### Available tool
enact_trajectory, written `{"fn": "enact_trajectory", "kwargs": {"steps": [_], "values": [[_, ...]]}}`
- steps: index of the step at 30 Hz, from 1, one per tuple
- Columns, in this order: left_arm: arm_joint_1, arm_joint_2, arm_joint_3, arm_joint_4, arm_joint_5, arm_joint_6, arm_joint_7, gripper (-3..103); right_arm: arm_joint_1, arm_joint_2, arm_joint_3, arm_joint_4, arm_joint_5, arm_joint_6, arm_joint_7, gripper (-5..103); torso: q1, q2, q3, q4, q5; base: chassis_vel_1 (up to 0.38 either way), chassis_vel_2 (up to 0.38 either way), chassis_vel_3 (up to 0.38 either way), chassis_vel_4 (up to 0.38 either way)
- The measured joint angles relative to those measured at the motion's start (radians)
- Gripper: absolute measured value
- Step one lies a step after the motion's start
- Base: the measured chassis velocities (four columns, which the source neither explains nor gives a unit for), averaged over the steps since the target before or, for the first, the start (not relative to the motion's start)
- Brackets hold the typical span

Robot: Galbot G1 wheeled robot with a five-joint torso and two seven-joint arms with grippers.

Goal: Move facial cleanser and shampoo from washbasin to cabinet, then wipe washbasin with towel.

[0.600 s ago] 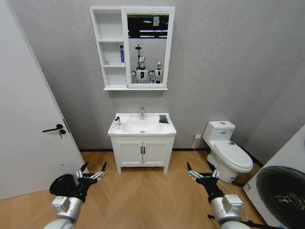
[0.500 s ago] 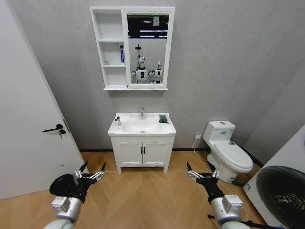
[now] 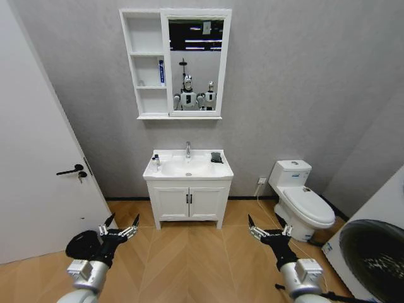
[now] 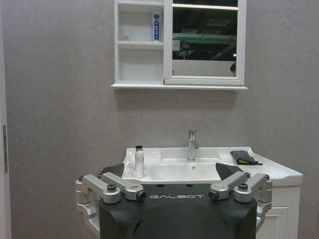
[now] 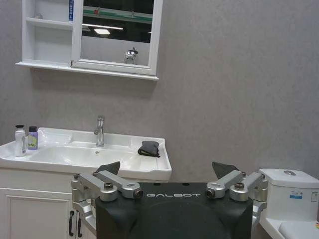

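Observation:
The white washbasin point(image 3: 189, 176) stands against the far wall under the white cabinet point(image 3: 146, 63). Two small bottles sit on its left end: a white one with a dark cap point(image 5: 20, 141) and a purple one point(image 5: 33, 138). I cannot tell which is the facial cleanser and which the shampoo. The dark folded towel point(image 3: 216, 157) lies on the right end beside the chrome tap point(image 3: 187, 149). My left gripper point(image 3: 124, 222) and right gripper point(image 3: 268, 228) are held level, higher than the washbasin top, and open over the wooden floor, well short of the washbasin, with nothing in them.
A blue-and-white tube point(image 3: 161, 71) stands on the cabinet's middle shelf. A white door point(image 3: 38, 183) is at the left, a toilet point(image 3: 302, 201) at the right, and a washing machine point(image 3: 375, 249) in the near right corner. Open wooden floor point(image 3: 189, 252) lies between me and the vanity.

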Motion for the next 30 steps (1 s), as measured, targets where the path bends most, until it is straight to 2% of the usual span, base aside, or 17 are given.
{"fn": "enact_trajectory", "kwargs": {"steps": [15, 24, 30], "values": [[0.005, -0.009, 0.000, 0.002, -0.003, -0.010, 0.037, 100, -0.011, 0.012, -0.002, -0.019, -0.026, 0.040, 0.000, 100, 0.000, 0.000, 0.000, 0.0000, 0.0000, -0.026, 0.029, 0.030, -0.023], [0.007, -0.014, -0.001, 0.002, -0.003, -0.015, 0.042, 100, -0.014, 0.013, -0.005, -0.023, -0.036, 0.048, -0.001, 100, 0.000, 0.000, 0.000, 0.0001, 0.0001, -0.192, 0.186, 0.190, -0.194], [0.010, -0.021, -0.008, 0.011, 0.015, -0.039, 0.052, 100, -0.017, 0.016, -0.009, -0.030, -0.046, 0.057, -0.006, 100, 0.000, 0.000, 0.000, 0.0000, 0.0000, -0.257, 0.263, 0.273, -0.278]]}}
